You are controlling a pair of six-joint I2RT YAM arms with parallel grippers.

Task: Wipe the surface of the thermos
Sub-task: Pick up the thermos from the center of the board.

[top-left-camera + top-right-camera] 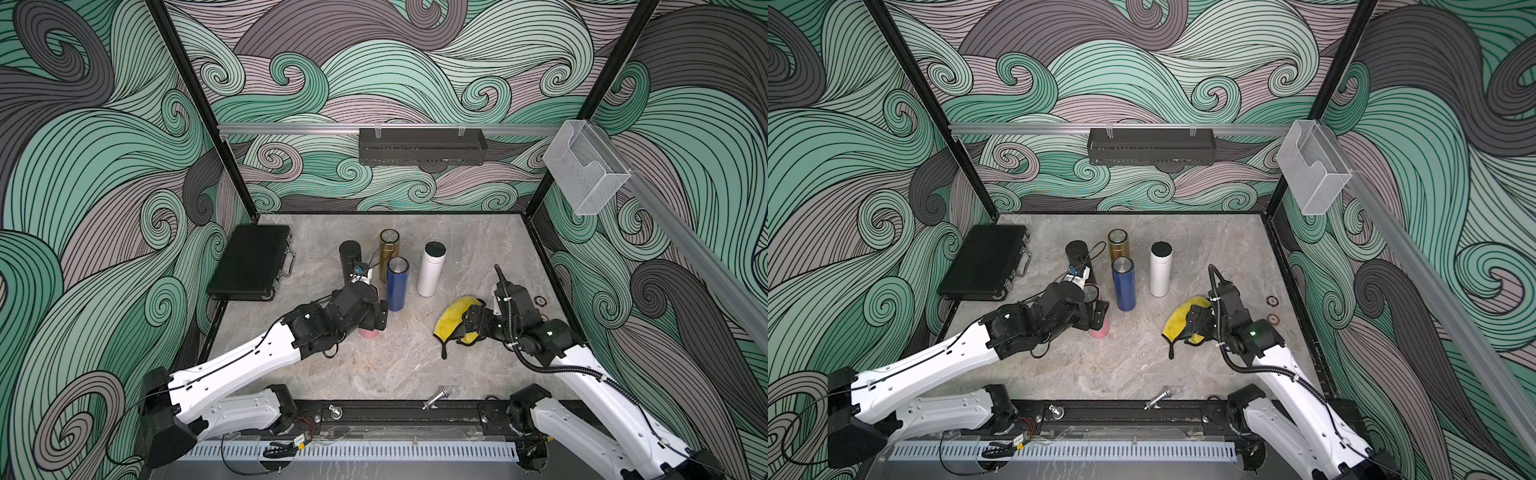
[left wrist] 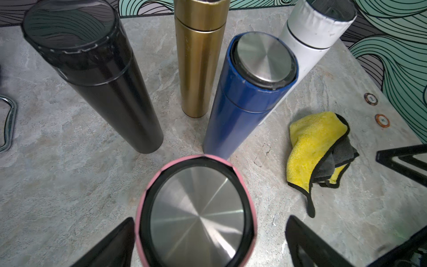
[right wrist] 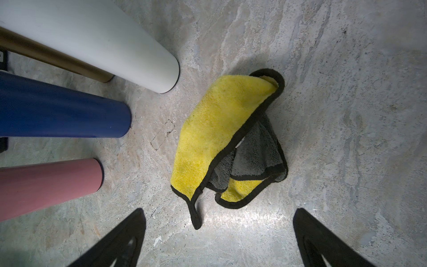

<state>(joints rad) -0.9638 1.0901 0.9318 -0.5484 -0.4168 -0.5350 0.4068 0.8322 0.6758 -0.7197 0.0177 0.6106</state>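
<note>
Marbled table (image 3: 346,92) holds everything. Left pincer (image 2: 210,218), wide open over the pink thermos (image 2: 196,231), should clamp squarely, while the open right pincer (image 3: 219,209) drops onto the centre-frame cloth (image 3: 208,129).

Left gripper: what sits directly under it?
The pink thermos, upright; its steel lid shows between the open jaws. In both top views the gripper hides most of it.

The pink thermos (image 2: 196,215) stands upright on the table (image 3: 346,92), closed by a black-rimmed lid with a steel top. The yellow cloth (image 3: 215,129), grey on its other side and edged in black, lies loosely folded on the table, apart from the thermos.
</note>
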